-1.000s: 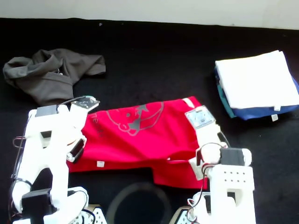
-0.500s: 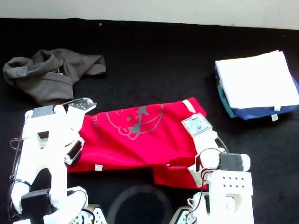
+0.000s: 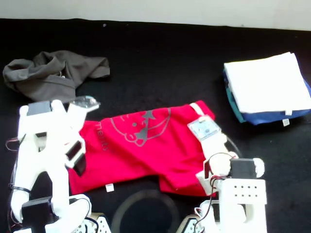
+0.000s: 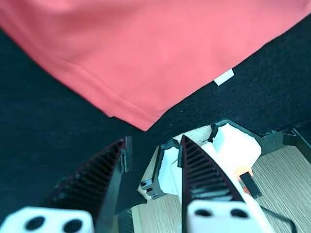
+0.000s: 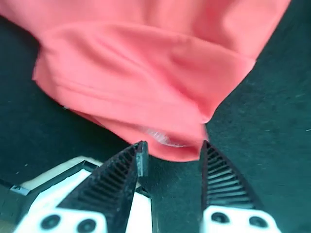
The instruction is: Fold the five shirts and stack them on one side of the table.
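A red shirt [image 3: 146,150] with a grey print lies spread across the middle of the black table [image 3: 160,63], partly folded. My left gripper [image 4: 153,145] hovers over its front left corner [image 4: 141,121], open with nothing between the fingers, beside a white tag [image 4: 224,77]. At the shirt's right end my right gripper [image 5: 172,150] is open too, its fingertips just off a folded red hem [image 5: 146,92]. A crumpled grey shirt [image 3: 51,75] sits at the back left. Folded shirts, white on top of blue, are stacked [image 3: 267,85] at the right.
Both white arms [image 3: 46,145] [image 3: 233,184] rise from bases at the front edge, flanking the red shirt. A pale wall strip [image 3: 155,9] runs along the table's far edge. Open black surface lies between the grey shirt and the stack.
The red shirt's front left part and its white tag have slid toward the front edge. The left arm has shifted slightly left. The right arm has barely moved.
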Controlling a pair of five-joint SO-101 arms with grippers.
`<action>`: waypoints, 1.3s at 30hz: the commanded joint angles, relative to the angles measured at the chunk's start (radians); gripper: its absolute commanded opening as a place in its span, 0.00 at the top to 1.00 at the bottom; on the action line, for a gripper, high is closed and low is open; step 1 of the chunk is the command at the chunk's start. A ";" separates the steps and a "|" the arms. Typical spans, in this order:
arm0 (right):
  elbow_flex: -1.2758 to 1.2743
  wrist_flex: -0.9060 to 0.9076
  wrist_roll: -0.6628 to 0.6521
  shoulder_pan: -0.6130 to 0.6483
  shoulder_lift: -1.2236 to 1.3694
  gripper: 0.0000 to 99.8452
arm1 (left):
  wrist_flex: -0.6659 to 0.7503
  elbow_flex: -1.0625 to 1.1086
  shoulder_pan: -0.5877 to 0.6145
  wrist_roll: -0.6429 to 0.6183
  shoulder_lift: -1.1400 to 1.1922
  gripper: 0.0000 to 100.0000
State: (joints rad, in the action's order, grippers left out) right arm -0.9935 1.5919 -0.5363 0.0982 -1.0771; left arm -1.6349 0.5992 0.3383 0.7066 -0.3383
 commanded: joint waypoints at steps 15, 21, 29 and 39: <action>0.254 -0.443 0.068 0.036 0.386 0.99 | 0.288 0.033 -0.137 -0.118 -0.018 0.99; 0.320 -0.634 0.181 0.088 0.673 0.99 | 0.453 0.119 -0.136 -0.132 -0.016 0.99; 0.493 -0.670 0.226 0.091 0.989 0.99 | 0.592 0.027 -0.045 -0.209 0.232 0.99; 0.662 -0.670 0.245 0.090 1.244 0.99 | 0.470 -0.352 -0.035 -0.259 0.559 0.99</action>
State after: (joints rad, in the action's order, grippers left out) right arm -0.4089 0.9306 -0.3015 0.1811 0.1258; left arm -1.1270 0.3705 0.2923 0.4887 0.1849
